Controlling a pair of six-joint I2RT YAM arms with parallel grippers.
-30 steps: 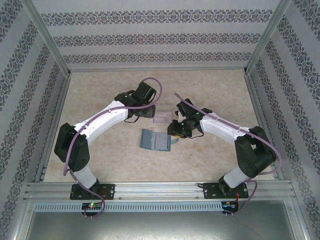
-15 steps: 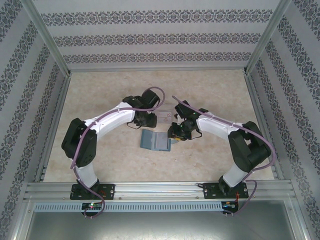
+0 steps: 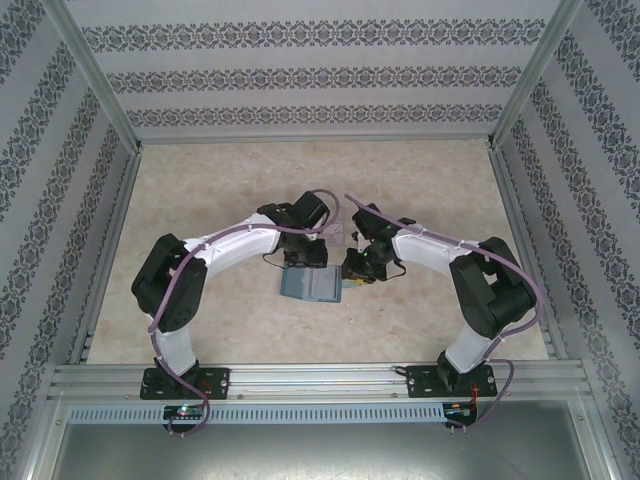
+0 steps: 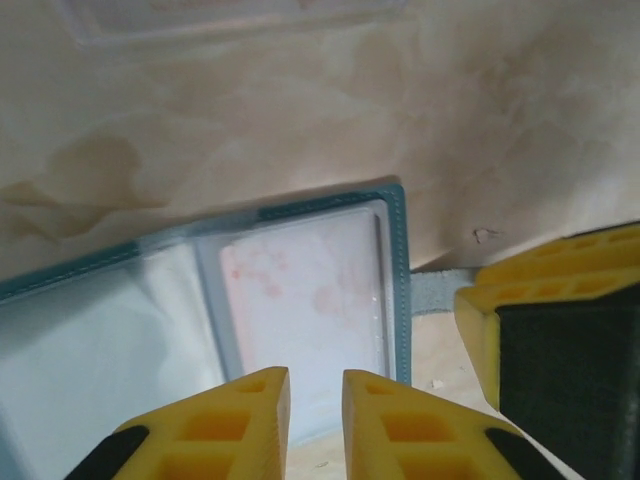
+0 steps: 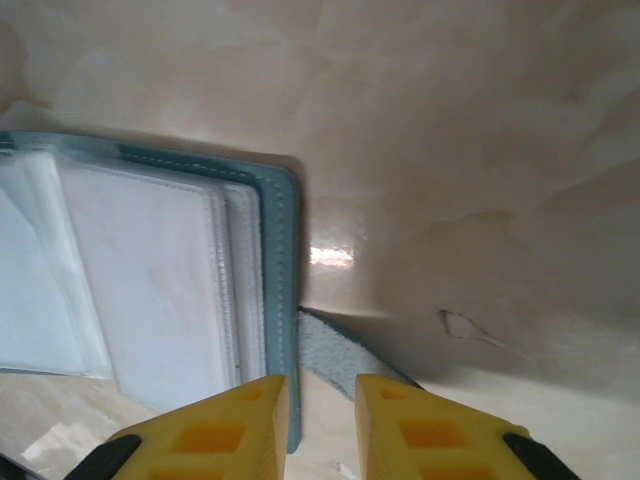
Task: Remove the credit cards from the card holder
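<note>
From the overhead camera I see the card holder lying open like a book on the counter, with both arms bent in over it. My left gripper hangs over the holder's right-hand page. Its yellow fingers stand a narrow slit apart, and I can see nothing between them. Just beyond those fingertips, a pale card with faint pink marks sits inside the holder's clear sleeve, against the teal stitched edge. My right gripper is at the holder's outer edge, beside the closing tab. The tab runs from the edge down into the small gap between the fingers, but I can't tell whether it is pinched. A clear tray lies on the far side of the holder, apart from it.
</note>
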